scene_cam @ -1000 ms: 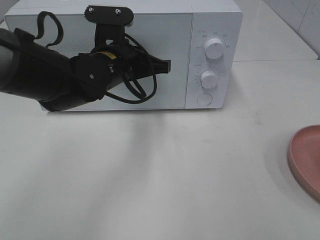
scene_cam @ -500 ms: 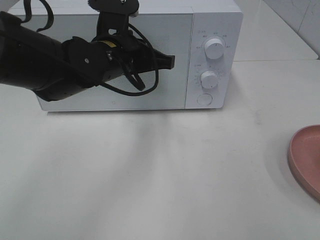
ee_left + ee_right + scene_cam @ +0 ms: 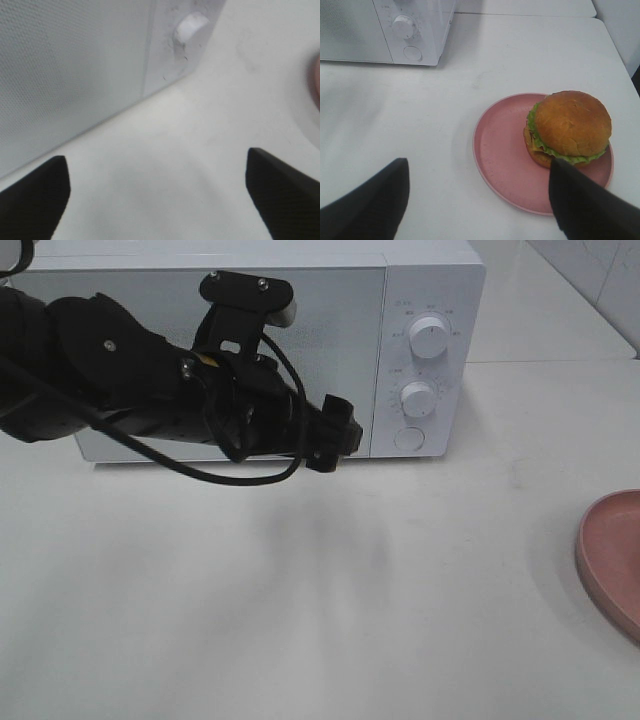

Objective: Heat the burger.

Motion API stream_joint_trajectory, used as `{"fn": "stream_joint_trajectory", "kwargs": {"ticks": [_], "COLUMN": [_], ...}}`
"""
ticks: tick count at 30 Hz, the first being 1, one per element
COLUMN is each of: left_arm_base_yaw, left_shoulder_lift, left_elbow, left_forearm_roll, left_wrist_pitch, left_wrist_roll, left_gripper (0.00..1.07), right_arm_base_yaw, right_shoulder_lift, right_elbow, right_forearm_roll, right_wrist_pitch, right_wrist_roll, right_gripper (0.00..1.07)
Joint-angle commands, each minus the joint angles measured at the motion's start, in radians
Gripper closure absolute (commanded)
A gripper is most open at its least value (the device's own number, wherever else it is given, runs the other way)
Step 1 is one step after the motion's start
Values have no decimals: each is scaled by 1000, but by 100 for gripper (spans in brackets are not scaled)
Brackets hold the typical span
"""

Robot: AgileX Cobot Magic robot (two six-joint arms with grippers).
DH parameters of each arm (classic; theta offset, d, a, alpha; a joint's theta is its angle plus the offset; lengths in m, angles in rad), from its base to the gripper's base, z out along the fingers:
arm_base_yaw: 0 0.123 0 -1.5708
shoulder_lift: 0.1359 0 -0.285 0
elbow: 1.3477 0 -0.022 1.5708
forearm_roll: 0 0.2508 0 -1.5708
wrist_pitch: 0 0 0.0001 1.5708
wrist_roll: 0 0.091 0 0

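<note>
White microwave door shut, burger on pink plate apart

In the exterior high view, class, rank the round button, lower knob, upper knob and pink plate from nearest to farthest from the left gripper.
From the left gripper:
1. Round button, panel bottom.
2. Lower knob, above it.
3. Upper knob, panel top.
4. Pink plate, far right edge.

In the exterior high view the plate at three o'clock was cut off by the right edge, and the burger lay outside that frame altogether. The left arm covered much of the microwave's door. Markings around its dials were too small to read.
</note>
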Motion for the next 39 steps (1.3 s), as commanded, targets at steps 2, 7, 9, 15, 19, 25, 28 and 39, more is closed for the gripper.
{"fn": "stream_joint_trajectory", "kwargs": {"ticks": [2,7,9,15,19,25,28,39], "left_arm_base_yaw": [-3,-3,-3,-3,-3,-3,-3,250], "left_shoulder_lift": [-50,-93,-105,-137,-165,-210,-246,-454], "left_elbow": [20,26,26,26,26,31,59,216], "left_forearm_roll": [23,108,168,329,497,702,792,727], "left_wrist_pitch": [168,335,402,644,746,869,910,937], "left_wrist_roll": [2,2,2,-99,-327,-556,-655,-610], "left_gripper": [6,6,6,6,6,6,6,6], "right_arm_base_yaw": [-6,-6,-6,-6,-6,-6,-6,-6], "right_shoulder_lift": [-30,-30,-30,-30,-30,-30,-30,-30], "right_elbow": [3,3,3,3,3,3,3,3], "right_forearm_roll": [-4,-4,-4,-4,-4,-4,-4,-4], "right_wrist_pitch": [-10,-10,-10,-10,-10,-10,-10,-10], "right_wrist_roll": [-9,-9,-9,-9,-9,-9,-9,-9], "right_gripper": [32,32,32,32,32,32,32,32]}}
